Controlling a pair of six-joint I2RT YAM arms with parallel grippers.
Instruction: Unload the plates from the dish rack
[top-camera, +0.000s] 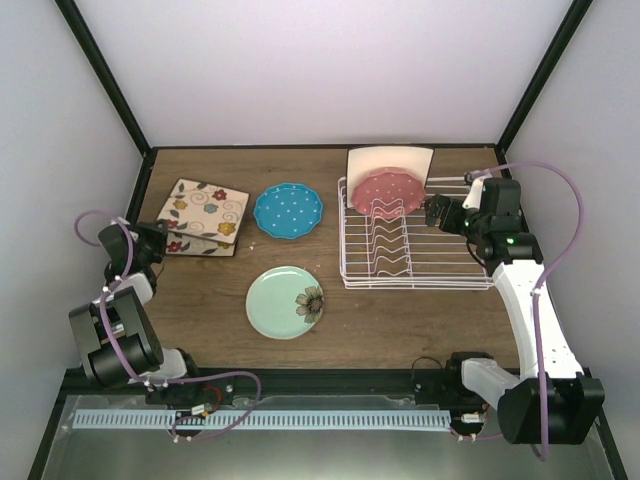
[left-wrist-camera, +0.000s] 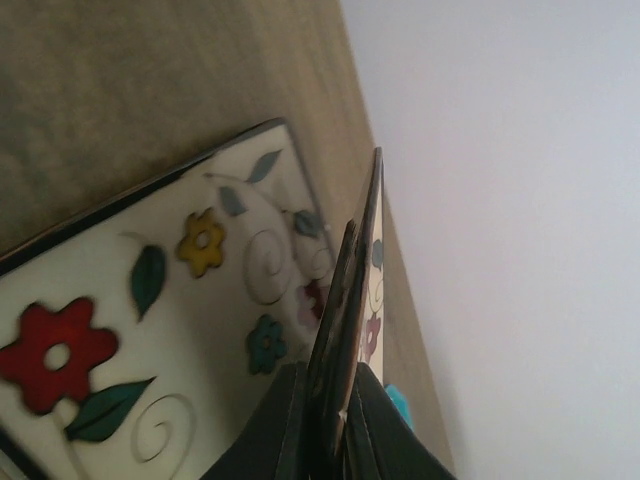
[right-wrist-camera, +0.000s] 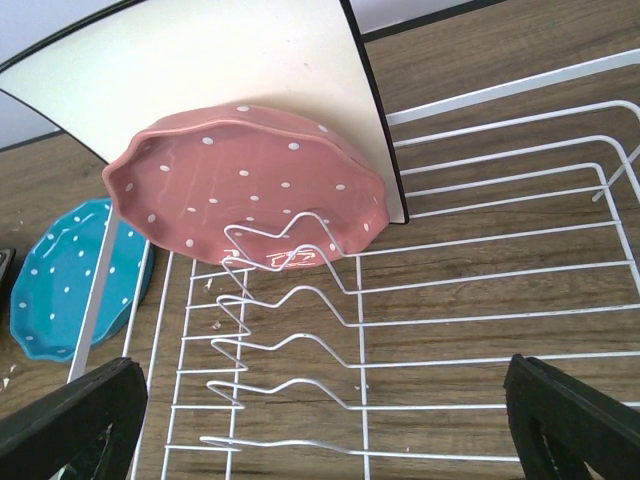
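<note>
Right end effector (top-camera: 440, 212) released, jaws wide, at 3 o'clock side of dish rack (top-camera: 415, 285). Pink dotted plate (top-camera: 390, 192) upright at rack's far end, 9 o'clock from it, edge running 3-to-9. Plain-backed square plate (top-camera: 390, 158) behind. Right arm nearer. Left end effector (left-wrist-camera: 330, 400) clenched on floral square plate (left-wrist-camera: 360, 240) rim, bench (top-camera: 200, 300) 9 o'clock side.

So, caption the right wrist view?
Open right gripper facing round pink dotted plate and square cream plate in white wire rack.

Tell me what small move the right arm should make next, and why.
Probably ease the right gripper forward over the dish rack toward the pink dotted plate and its upper rim. The jaws are open and aimed at that plate, which stands foremost in the rack, in front of the square cream plate.
</note>
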